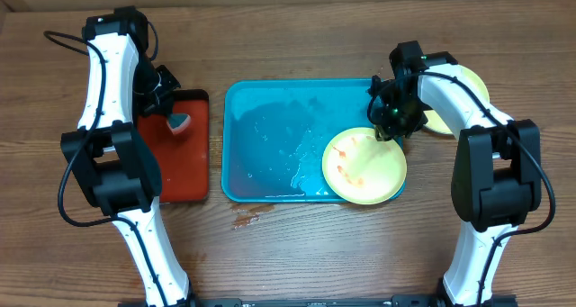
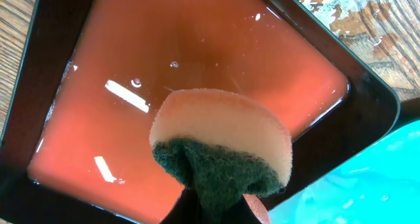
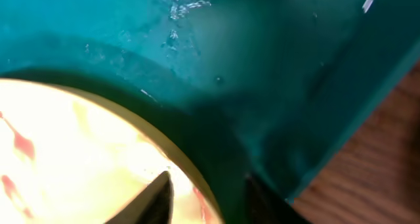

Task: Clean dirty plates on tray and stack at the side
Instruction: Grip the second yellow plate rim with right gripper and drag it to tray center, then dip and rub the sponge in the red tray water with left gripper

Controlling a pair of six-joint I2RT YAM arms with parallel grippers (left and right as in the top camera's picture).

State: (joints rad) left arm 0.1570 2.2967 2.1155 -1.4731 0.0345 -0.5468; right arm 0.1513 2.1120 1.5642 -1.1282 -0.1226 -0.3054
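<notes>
A pale yellow-green plate (image 1: 364, 167) with red-orange smears lies at the right end of the turquoise tray (image 1: 270, 136), overlapping its front right corner. My right gripper (image 1: 393, 127) is open at the plate's far right rim; in the right wrist view one finger is over the plate (image 3: 65, 152) and the other outside it, the gripper (image 3: 207, 191) straddling the rim above the tray (image 3: 230, 53). A second yellow-green plate (image 1: 472, 84) lies on the table to the right, partly behind the right arm. My left gripper (image 1: 171, 109) is shut on a sponge (image 2: 223, 132).
The sponge (image 1: 180, 122) hangs over the red-orange tray (image 1: 184, 176) with black rim, which holds liquid (image 2: 197, 46). The turquoise tray's wet corner (image 2: 367, 178) is beside it. A wet stain (image 1: 247, 219) marks the wood in front of the turquoise tray.
</notes>
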